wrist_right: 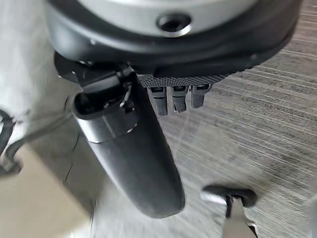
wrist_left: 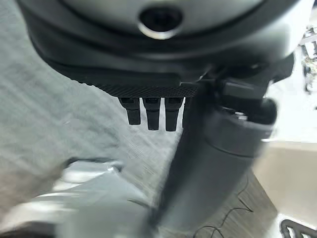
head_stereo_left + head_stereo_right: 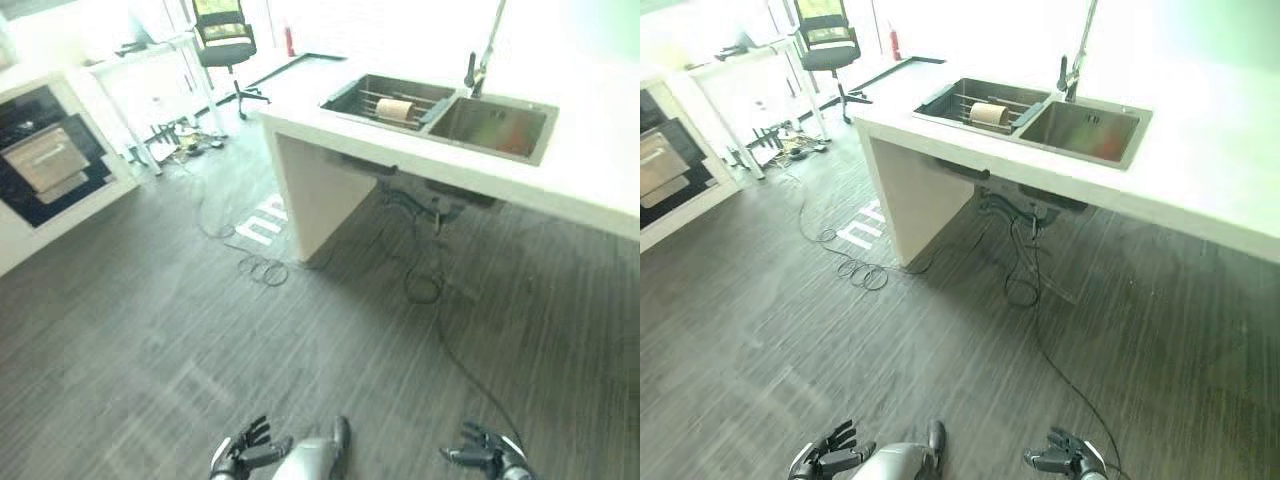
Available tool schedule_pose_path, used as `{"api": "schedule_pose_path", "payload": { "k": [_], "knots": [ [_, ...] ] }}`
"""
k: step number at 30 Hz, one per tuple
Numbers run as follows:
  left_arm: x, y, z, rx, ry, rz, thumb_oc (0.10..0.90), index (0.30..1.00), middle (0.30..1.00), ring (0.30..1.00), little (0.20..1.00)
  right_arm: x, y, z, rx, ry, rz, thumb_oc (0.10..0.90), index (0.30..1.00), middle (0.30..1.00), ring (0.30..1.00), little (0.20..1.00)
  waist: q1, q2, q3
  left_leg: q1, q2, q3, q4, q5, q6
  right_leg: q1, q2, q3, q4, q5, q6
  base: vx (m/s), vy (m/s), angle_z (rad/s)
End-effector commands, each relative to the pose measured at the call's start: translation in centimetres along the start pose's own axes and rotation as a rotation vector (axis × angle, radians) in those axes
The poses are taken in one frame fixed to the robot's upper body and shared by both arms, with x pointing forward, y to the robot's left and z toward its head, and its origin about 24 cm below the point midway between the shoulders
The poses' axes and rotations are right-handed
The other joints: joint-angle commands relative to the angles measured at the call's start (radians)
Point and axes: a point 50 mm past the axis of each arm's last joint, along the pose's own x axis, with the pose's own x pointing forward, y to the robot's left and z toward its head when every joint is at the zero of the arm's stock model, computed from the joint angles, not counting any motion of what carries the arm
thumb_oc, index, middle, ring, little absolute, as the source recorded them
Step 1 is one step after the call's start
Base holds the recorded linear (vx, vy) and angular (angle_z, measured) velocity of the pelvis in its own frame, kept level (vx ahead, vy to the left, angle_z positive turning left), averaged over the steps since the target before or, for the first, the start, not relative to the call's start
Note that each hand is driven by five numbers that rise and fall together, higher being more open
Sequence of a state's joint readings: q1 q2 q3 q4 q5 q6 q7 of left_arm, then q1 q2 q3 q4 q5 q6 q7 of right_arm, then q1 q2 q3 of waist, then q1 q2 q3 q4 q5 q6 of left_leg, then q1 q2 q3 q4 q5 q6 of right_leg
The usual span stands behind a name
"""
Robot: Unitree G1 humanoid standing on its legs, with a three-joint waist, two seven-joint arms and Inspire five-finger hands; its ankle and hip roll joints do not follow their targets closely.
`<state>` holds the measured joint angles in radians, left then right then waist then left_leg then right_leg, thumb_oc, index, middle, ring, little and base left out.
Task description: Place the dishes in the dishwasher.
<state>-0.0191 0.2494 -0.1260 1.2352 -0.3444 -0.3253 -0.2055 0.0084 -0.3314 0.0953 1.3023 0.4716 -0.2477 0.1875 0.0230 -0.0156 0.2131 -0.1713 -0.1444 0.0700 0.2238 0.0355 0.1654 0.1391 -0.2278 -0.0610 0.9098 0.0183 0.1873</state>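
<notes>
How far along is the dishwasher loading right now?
Nothing looks done. A tan dish sits on the wire rack in the left basin of the steel double sink, set in the white counter. Both dark hands, left hand and right hand, hang open and hold nothing, low over the grey floor. Reaching the sink and carrying dishes over remain.

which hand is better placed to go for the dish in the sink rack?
Probably right, marginally. The beige dish sits in the left basin of the steel double sink, ahead and to the robot's right. The right hand hangs on that side; the left hand is farther. Both are low, relaxed, empty, far off.
</notes>
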Motion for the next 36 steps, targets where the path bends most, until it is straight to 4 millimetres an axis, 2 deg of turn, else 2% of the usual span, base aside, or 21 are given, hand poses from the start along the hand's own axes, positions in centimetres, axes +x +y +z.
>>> {"api": "schedule_pose_path", "payload": {
  "k": [1,2,4,6,7,8,9,12,14,15,16,17,18,19,20,22,24,25,28,32,36],
  "knots": [
    [0.2,-0.1,3.2,0.023,-0.185,-0.030,0.800,0.900,0.900,0.900,0.900,0.4,0.4,5.7,-0.083,-0.275,0.077,0.800,0.900,0.900,0.900,0.900,0.011,0.077,0.048,0.074,0.092,-0.050,0.076,-0.209,-0.079,-0.189,0.106,-0.140,-0.167,0.017,-0.066,0.46,0.178,0.16],
    [0.3,0.2,3.6,0.037,-0.199,-0.028,0.800,0.900,0.900,0.900,0.900,0.3,0.5,5.8,-0.090,-0.296,0.092,0.800,0.900,0.900,0.900,0.900,-0.007,0.068,0.064,0.113,0.089,-0.041,0.076,-0.236,-0.074,-0.226,0.101,-0.177,-0.247,-0.027,-0.076,0.39,-0.052,-0.34],
    [0.4,0.1,4.3,0.059,-0.218,-0.034,0.800,0.900,0.900,0.900,0.900,0.2,0.5,6.1,-0.093,-0.326,0.107,0.800,0.900,0.900,0.900,0.900,-0.029,0.058,0.070,0.144,0.087,-0.055,0.076,-0.272,-0.078,-0.271,0.105,-0.201,-0.443,-0.040,-0.084,0.34,-0.157,-0.20],
    [0.4,-0.1,4.5,0.054,-0.228,-0.030,0.800,0.900,0.900,0.900,0.900,0.3,0.7,6.8,-0.090,-0.354,0.122,0.800,0.900,0.900,0.900,0.900,-0.040,0.041,0.073,0.182,0.071,-0.067,0.076,-0.310,-0.090,-0.315,0.073,-0.212,-0.610,-0.018,-0.070,0.31,-0.187,0.55],
    [0.5,-0.3,4.6,0.048,-0.232,-0.028,0.800,0.900,0.900,0.900,0.900,0.3,0.7,7.3,-0.094,-0.369,0.131,0.800,0.900,0.900,0.900,0.900,-0.045,0.028,0.073,0.200,0.054,-0.076,0.076,-0.331,-0.095,-0.379,0.038,-0.194,-0.610,-0.020,-0.053,0.23,-0.131,0.26],
    [0.5,-0.3,4.6,0.048,-0.232,-0.028,0.800,0.900,0.900,0.900,0.900,0.3,0.7,7.3,-0.094,-0.369,0.131,0.800,0.900,0.900,0.900,0.900,-0.045,0.028,0.073,0.200,0.054,-0.076,0.076,-0.331,-0.095,-0.379,0.038,-0.194,-0.610,-0.020,-0.053,0.48,-0.240,-0.13],
    [0.7,-1.1,4.6,0.045,-0.230,-0.025,0.800,0.900,0.900,0.900,0.900,0.3,0.8,8.0,-0.104,-0.387,0.148,0.800,0.900,0.900,0.900,0.900,-0.055,0.018,0.061,0.250,0.040,-0.101,0.076,-0.382,-0.110,-0.481,-0.011,-0.161,-0.610,0.001,-0.032,0.47,-0.233,-0.45],
    [0.6,-1.4,4.1,0.063,-0.219,-0.015,0.800,0.900,0.900,0.900,0.900,0.5,1.1,8.1,-0.115,-0.371,0.154,0.800,0.900,0.900,0.900,0.900,-0.057,0.017,0.039,0.270,0.051,-0.113,0.076,-0.397,-0.124,-0.451,0.015,-0.126,-0.610,-0.004,-0.036,0.51,-0.312,0.05],
    [0.5,-1.4,3.7,0.060,-0.202,0.000,0.800,0.900,0.900,0.900,0.900,0.7,1.3,8.0,-0.117,-0.342,0.145,0.800,0.900,0.900,0.900,0.900,-0.055,0.019,0.024,0.300,0.068,-0.117,0.076,-0.377,-0.140,-0.417,0.041,-0.113,-0.610,-0.027,-0.055,0.46,-0.330,-0.23],
    [0.5,-1.4,3.5,0.043,-0.193,0.007,0.800,0.900,0.900,0.900,0.900,0.7,1.2,7.9,-0.120,-0.330,0.140,0.800,0.900,0.900,0.900,0.900,-0.054,0.031,0.024,0.336,0.099,-0.114,0.076,-0.316,-0.166,-0.386,0.070,-0.109,-0.610,-0.052,-0.077,0.46,-0.351,-0.13],
    [0.6,-1.4,3.5,0.027,-0.189,0.011,0.800,0.900,0.900,0.900,0.900,0.8,1.2,8.1,-0.148,-0.328,0.141,0.800,0.900,0.900,0.900,0.900,-0.044,0.025,0.020,0.354,0.117,-0.105,0.076,-0.168,-0.201,-0.358,0.075,-0.107,-0.610,-0.083,-0.100,0.39,-0.321,-0.07],
    [0.6,-1.5,3.5,0.021,-0.189,0.010,0.800,0.900,0.900,0.900,0.900,0.8,1.1,8.3,-0.173,-0.331,0.143,0.800,0.900,0.900,0.900,0.900,-0.038,0.024,0.024,0.333,0.125,-0.101,0.130,-0.127,-0.213,-0.342,0.077,-0.108,-0.610,-0.097,-0.112,0.31,-0.347,-0.16],
    [0.7,-1.7,3.9,0.033,-0.198,-0.010,0.800,0.900,0.900,0.900,0.900,0.7,0.7,8.7,-0.190,-0.342,0.125,0.800,0.900,0.900,0.900,0.900,-0.026,0.014,0.046,0.197,0.127,-0.088,0.341,-0.053,-0.238,-0.298,0.085,-0.082,-0.610,-0.121,-0.139,0.24,-0.307,0.01],
    [0.8,-1.9,4.2,0.049,-0.203,-0.020,0.800,0.900,0.900,0.900,0.900,0.7,0.4,8.9,-0.175,-0.347,0.105,0.800,0.900,0.900,0.900,0.900,-0.014,0.011,0.059,0.115,0.113,-0.082,0.411,-0.044,-0.237,-0.273,0.090,-0.076,-0.610,-0.135,-0.148,0.23,-0.266,0.25],
    [0.8,-2.0,4.3,0.046,-0.204,-0.019,0.800,0.900,0.900,0.900,0.900,0.7,0.1,9.1,-0.172,-0.349,0.101,0.800,0.900,0.900,0.900,0.900,-0.007,0.017,0.062,0.087,0.086,-0.078,0.394,-0.077,-0.223,-0.263,0.098,-0.074,-0.610,-0.144,-0.144,0.21,-0.127,0.14],
    [0.7,-1.8,3.8,0.034,-0.199,-0.007,0.800,0.900,0.900,0.900,0.900,0.6,-0.1,9.4,-0.186,-0.349,0.108,0.800,0.900,0.900,0.900,0.900,0.011,0.025,0.068,0.073,0.062,-0.078,0.279,-0.114,-0.194,-0.244,0.117,-0.051,-0.610,-0.165,-0.138,0.22,-0.043,-0.51],
    [0.6,-1.5,3.5,0.035,-0.186,0.001,0.800,0.900,0.900,0.900,0.900,0.7,0.1,9.4,-0.189,-0.341,0.105,0.800,0.900,0.900,0.900,0.900,0.031,0.032,0.071,0.081,0.064,-0.103,0.082,-0.096,-0.186,-0.230,0.140,-0.033,-0.610,-0.188,-0.135,0.23,0.044,-0.80],
    [0.4,-1.4,3.0,0.029,-0.176,0.008,0.800,0.900,0.900,0.900,0.900,0.8,0.2,9.4,-0.186,-0.330,0.101,0.800,0.900,0.900,0.900,0.900,0.046,0.047,0.073,0.023,0.068,-0.141,0.076,-0.105,-0.195,-0.221,0.167,-0.013,-0.610,-0.205,-0.133,0.19,0.089,-0.57],
    [0.3,-1.6,2.3,0.010,-0.153,0.012,0.800,0.900,0.900,0.900,0.900,1.0,0.3,9.0,-0.204,-0.296,0.094,0.800,0.900,0.900,0.900,0.900,0.068,0.063,0.075,-0.053,0.062,-0.170,0.076,-0.100,-0.211,-0.200,0.193,0.014,-0.610,-0.230,-0.131,0.17,0.135,-0.78],
    [0.3,-1.6,1.2,-0.019,-0.094,0.025,0.800,0.900,0.900,0.900,0.900,1.2,0.5,8.1,-0.192,-0.249,0.071,0.800,0.900,0.900,0.900,0.900,0.066,0.075,0.060,-0.048,0.064,-0.181,0.076,-0.139,-0.195,-0.208,0.193,-0.003,-0.610,-0.238,-0.130,0.09,0.149,-0.51],
    [0.0,-1.6,-0.5,-0.033,-0.006,0.051,0.800,0.900,0.900,0.900,0.900,1.2,0.6,6.7,-0.130,-0.210,0.056,0.800,0.900,0.900,0.900,0.900,0.049,0.066,0.042,-0.011,0.076,-0.164,0.076,-0.183,-0.174,-0.213,0.176,-0.047,-0.610,-0.237,-0.129,0.07,0.106,0.04]
  ]
}}
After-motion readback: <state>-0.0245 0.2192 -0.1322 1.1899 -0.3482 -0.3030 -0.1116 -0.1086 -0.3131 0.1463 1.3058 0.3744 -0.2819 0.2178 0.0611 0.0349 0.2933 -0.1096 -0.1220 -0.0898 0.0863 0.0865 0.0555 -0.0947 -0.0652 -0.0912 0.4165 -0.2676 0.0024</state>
